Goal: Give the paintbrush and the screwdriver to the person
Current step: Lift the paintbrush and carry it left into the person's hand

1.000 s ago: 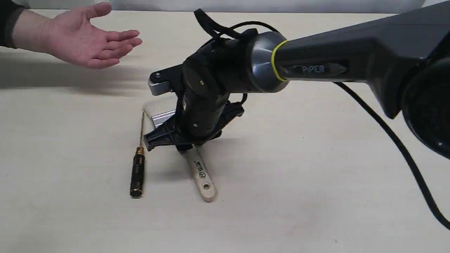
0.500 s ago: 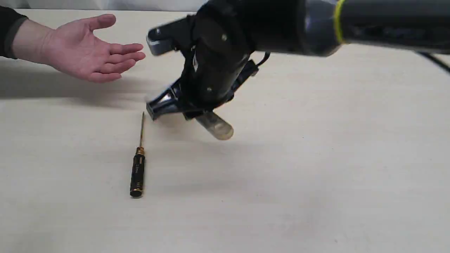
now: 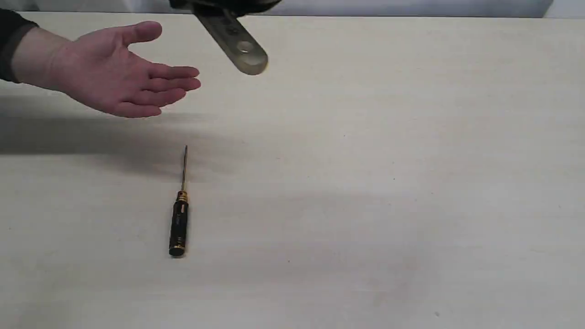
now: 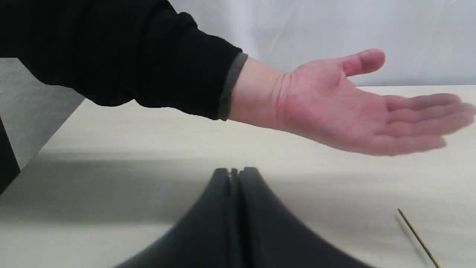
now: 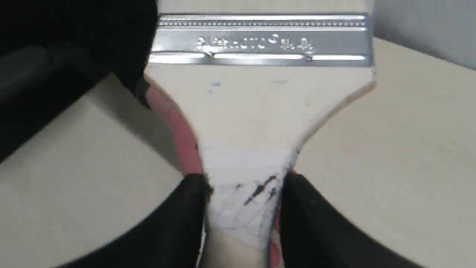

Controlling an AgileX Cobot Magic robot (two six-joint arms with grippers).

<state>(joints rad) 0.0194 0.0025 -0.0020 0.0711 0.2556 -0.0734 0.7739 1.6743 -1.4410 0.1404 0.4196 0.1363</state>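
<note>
My right gripper (image 5: pixel 243 186) is shut on the neck of the paintbrush (image 5: pixel 260 100), whose silver ferrule shows in the right wrist view. In the exterior view only the handle end of the paintbrush (image 3: pixel 237 43) with its hole hangs in the air at the top edge, right of the person's open palm (image 3: pixel 114 73). The person's hand (image 4: pixel 353 108) reaches over the table with a dark sleeve cuff. The screwdriver (image 3: pixel 179 219) lies flat on the table, and its shaft tip (image 4: pixel 418 238) shows in the left wrist view. My left gripper (image 4: pixel 234 175) is shut on nothing, low above the table.
The pale table (image 3: pixel 388 183) spreads wide to the right of the screwdriver. A white backdrop (image 4: pixel 297 33) stands behind the table's far edge. The right arm itself is almost wholly out of the exterior view.
My right gripper has lifted the paintbrush off the table and carried it up and back toward the person's hand, leaving the exterior view. The hand shifted slightly forward. The screwdriver has not moved.
</note>
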